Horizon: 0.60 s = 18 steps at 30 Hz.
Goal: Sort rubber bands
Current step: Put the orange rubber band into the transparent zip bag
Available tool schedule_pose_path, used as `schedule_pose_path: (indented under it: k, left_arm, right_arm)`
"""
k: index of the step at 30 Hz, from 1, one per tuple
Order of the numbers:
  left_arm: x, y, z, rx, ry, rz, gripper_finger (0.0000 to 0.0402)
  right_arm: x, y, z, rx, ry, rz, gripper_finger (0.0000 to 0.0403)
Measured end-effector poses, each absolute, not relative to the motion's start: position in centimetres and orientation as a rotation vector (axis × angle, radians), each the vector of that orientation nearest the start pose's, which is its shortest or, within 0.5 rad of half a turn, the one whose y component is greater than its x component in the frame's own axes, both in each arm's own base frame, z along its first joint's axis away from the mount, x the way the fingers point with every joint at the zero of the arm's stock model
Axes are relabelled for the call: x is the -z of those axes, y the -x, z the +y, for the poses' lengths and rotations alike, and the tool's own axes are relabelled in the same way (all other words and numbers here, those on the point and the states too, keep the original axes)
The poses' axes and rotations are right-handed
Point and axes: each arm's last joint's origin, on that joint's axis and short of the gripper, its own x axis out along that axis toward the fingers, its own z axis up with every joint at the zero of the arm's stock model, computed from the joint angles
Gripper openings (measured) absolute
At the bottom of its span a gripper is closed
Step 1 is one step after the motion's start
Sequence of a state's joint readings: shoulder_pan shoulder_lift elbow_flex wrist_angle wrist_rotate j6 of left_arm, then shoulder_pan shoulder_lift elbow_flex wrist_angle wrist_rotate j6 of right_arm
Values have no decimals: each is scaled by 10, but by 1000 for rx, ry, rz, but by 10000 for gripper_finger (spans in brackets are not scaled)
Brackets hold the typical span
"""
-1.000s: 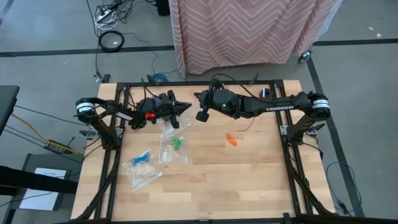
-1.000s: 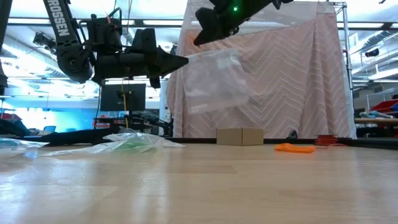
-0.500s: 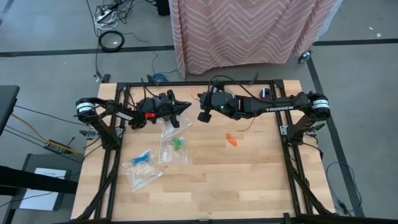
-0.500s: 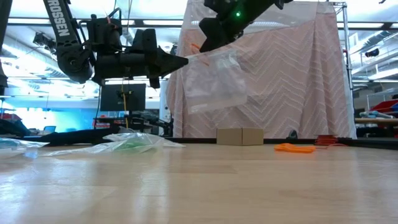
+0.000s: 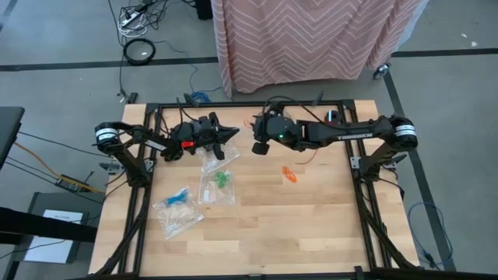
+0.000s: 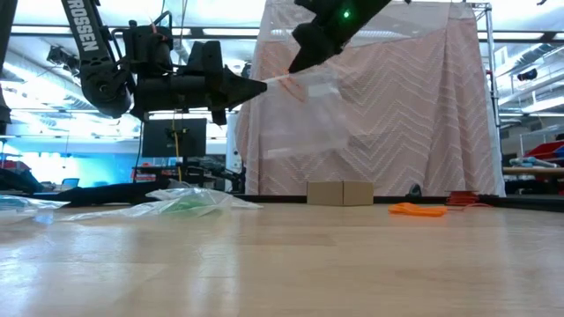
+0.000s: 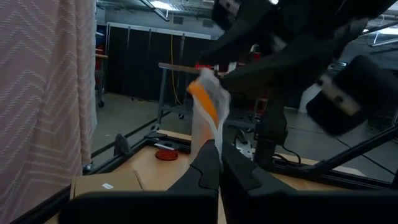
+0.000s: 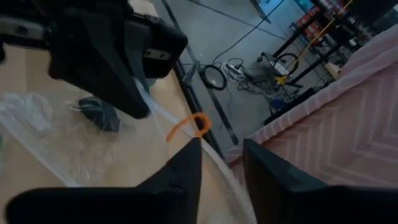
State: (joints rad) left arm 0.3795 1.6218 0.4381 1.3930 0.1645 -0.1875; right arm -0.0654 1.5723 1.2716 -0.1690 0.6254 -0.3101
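Right claw [image 5: 259,145] parted above bag mouth, orange rubber band [image 8: 188,126] at its tips; my left claw [image 5: 231,136], 9 o'clock, pinches clear zip bag [image 6: 304,114] aloft.

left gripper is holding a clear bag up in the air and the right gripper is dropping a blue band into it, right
Not blue. The band at the right gripper is orange, as the right wrist view shows. The rest holds: the left gripper holds the clear bag up off the table.

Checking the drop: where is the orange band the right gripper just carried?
At the mouth of the bag held up by the left gripper, just off the right gripper's open fingertips: orange band.
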Motion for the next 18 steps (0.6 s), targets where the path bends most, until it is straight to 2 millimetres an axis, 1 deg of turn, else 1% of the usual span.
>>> schedule_pose_path:
  k: [3, 6, 8, 10, 12, 14, 18]
  left_arm:
    - [-183, -258, 98, -206, 130, -222, 5]
    - [-182, -258, 99, -209, 130, -212, 5]
    - [-181, -257, 100, -214, 133, -202, 5]
    - [-180, -257, 102, -224, 135, -196, 5]
    - [-180, -256, 103, -231, 136, -196, 5]
    - [-180, -256, 103, -232, 136, -197, 5]
    - [-180, -256, 103, -231, 142, -197, 5]
  right_arm:
    - [-322, -342, -35, 601, 425, 547, 132]
    - [-331, -324, -26, 591, 401, 589, 146]
    - [-334, -306, -18, 576, 337, 647, 150]
    - [-333, -290, -11, 552, 209, 709, 151]
    - [-321, -281, -5, 543, 82, 788, 151]
    - [-298, -275, 2, 552, 24, 878, 151]
    - [-251, -269, 16, 550, -71, 935, 151]
